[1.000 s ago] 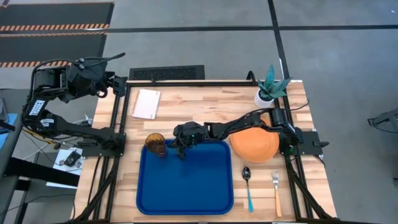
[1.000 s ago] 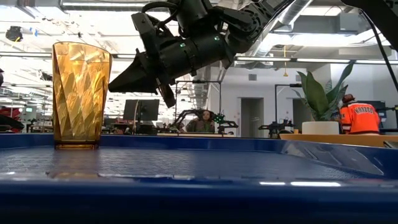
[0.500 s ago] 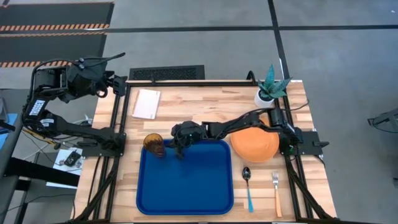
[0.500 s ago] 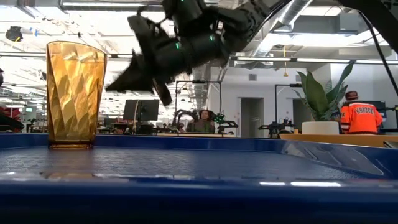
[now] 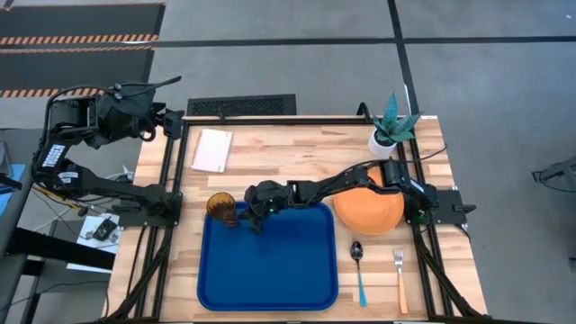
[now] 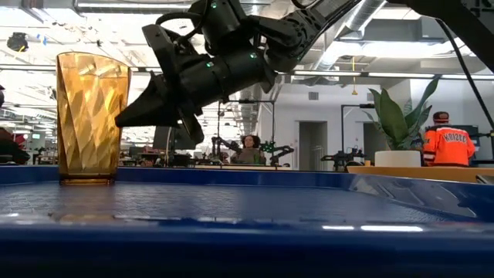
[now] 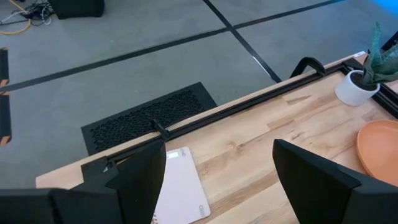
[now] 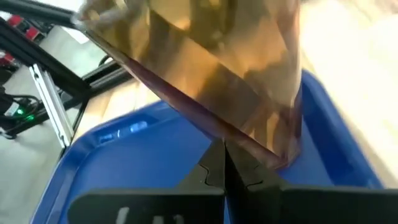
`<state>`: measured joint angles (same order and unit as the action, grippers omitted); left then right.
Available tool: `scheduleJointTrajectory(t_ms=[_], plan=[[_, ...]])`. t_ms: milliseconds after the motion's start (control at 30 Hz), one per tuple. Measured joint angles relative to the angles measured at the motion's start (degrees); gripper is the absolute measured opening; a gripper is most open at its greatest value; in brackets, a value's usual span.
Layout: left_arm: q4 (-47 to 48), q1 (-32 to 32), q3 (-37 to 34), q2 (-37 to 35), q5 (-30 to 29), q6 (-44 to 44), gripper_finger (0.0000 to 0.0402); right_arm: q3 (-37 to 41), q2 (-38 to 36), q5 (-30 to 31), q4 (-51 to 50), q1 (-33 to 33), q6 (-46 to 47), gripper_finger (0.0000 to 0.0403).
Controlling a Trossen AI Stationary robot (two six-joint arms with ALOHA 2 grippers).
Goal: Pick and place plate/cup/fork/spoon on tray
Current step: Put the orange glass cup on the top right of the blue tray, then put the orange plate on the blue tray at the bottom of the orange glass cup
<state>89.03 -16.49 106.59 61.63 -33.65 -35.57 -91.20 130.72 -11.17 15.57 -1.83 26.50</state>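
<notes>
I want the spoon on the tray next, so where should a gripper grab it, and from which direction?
Grip the spoon at the middle of its light blue handle, coming straight down from above. It lies flat on the table, right of the tray, bowl pointing away from the front edge, the fork parallel and clear of it. Fingers should close across the thin handle's width.

Even overhead light is flattening shadows across the table (image 5: 297, 153). Ceiling fixtures are glaring brightly behind the cup (image 6: 89, 116), which is glowing amber. The tray (image 6: 247, 232) rim nearest the low camera is blurring, carrying faint white reflections.
</notes>
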Motion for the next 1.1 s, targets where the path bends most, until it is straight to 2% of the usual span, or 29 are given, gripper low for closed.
scheduleJointTrajectory(t_ms=[233,533,800,933,1100], plan=[[0.02,0.02,0.00,0.00,0.20,0.29,0.0282,-0.35,0.00,0.50,-0.36,0.39,-0.58,0.0011],[0.02,0.00,0.00,-0.05,0.24,1.03,0.0282,-0.30,-2.29,0.59,-9.97,1.55,0.46,0.0021],[-0.26,0.02,0.00,-1.31,0.26,1.92,0.0282,-0.31,-13.30,1.13,-29.56,6.77,-2.84,0.0097],[-2.90,0.02,0.00,-2.04,0.41,2.46,0.0282,-0.30,-20.59,-0.08,-44.00,9.69,-1.96,0.0149],[-6.92,0.02,0.02,-2.25,3.22,2.80,0.0282,1.50,-30.19,6.69,-62.65,10.67,-0.67,0.0217]])
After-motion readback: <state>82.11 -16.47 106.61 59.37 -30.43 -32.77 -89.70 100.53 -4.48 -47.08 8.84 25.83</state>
